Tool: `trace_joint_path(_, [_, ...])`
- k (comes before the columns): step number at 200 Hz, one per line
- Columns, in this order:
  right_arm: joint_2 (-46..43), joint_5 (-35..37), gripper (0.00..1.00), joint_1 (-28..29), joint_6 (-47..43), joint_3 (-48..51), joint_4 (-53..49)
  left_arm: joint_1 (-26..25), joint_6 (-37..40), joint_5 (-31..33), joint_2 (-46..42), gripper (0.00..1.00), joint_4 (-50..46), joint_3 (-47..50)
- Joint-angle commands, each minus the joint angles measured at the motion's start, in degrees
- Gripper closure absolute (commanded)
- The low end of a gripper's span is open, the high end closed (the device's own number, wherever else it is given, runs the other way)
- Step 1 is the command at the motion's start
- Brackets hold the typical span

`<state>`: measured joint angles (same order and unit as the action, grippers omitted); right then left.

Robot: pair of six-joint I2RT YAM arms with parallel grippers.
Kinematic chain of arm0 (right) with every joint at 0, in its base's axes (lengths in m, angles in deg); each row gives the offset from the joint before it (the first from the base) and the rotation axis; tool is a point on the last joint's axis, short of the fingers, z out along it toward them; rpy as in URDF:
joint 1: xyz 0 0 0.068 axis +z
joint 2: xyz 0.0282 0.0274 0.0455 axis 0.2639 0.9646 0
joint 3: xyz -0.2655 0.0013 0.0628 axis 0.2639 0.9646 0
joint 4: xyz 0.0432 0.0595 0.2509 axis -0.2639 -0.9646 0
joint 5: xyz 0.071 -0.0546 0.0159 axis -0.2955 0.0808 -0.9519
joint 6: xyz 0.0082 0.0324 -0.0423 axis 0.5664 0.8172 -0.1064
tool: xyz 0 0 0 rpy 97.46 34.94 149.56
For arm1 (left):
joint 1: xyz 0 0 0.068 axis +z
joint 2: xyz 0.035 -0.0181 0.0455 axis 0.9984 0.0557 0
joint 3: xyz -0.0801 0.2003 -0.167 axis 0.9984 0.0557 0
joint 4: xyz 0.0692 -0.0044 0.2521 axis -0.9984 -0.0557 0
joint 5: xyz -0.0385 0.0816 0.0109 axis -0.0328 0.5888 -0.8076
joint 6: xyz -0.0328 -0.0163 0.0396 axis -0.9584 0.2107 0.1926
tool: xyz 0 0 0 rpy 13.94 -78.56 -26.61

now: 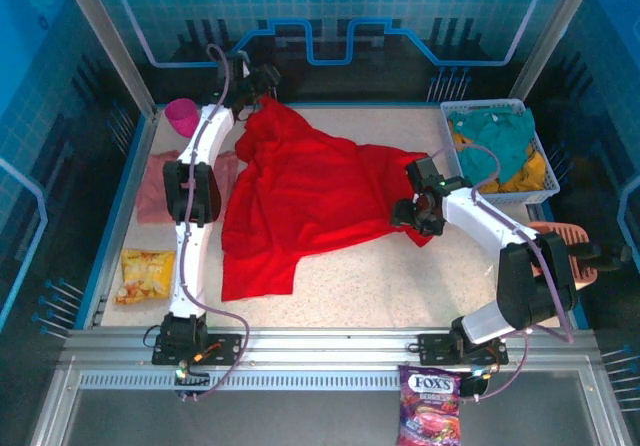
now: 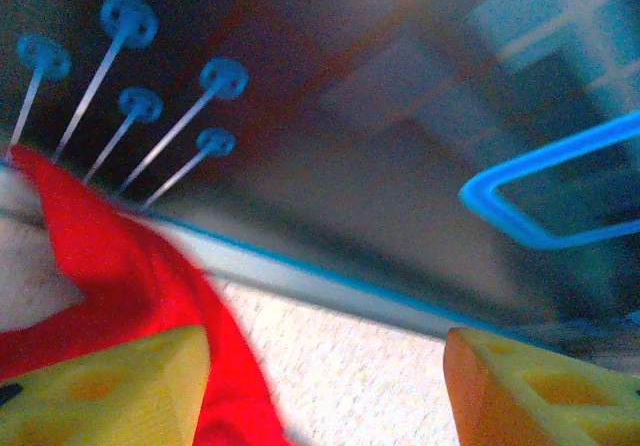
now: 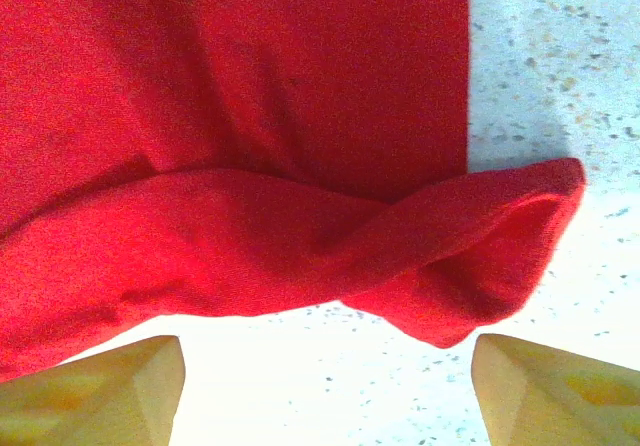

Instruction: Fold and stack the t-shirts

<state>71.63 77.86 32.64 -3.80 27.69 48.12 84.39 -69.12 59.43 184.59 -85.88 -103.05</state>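
Lower right gripper point(image 3: 325, 391), fingers spread and empty, onto the rolled edge of the red shirt point(image 3: 250, 116) just ahead, and pinch the whole roll, not the top layer alone. Note left gripper point(image 2: 325, 366) likewise spread, gripping nothing, red cloth just beside one finger; regrip there at the far edge before pulling. Draw outward evenly, probably to flatten before any fold. Find the red shirt rumpled across the middle of the worktop point(image 1: 380, 276), one corner at the far edge. Leave the pink shirt point(image 1: 150, 191) by the left edge.
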Motion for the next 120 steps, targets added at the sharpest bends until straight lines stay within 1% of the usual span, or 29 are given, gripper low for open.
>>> trace_joint_path(1, [-1.9,4.2,0.21,-0.5,1.4,0.9,-1.6,0.0,0.4,-3.1,-8.4,0.31,-0.5,9.8])
trace_joint_path(24, [-0.4,4.8,0.19,-2.3,0.5,0.1,-1.9,-1.1,0.8,-6.0,-18.1,0.30,-2.7,23.3])
trace_joint_path(42, [1.8,3.9,0.18,-4.5,-0.1,-0.2,-2.2,-3.0,2.6,-5.6,-26.3,0.30,-4.9,36.0])
trace_joint_path(64, [3.3,1.8,0.20,-7.6,0.7,0.4,-0.6,-5.2,6.2,-1.8,-37.0,0.30,-7.8,50.9])
trace_joint_path(92, [5.3,1.5,0.21,-9.8,1.8,-0.4,0.1,-7.8,6.2,2.2,-50.6,0.32,-9.7,68.6])
trace_joint_path(120, [9.0,-1.1,0.25,-11.6,2.0,-1.7,1.6,-10.9,5.6,4.0,-59.9,0.33,-14.6,80.7])
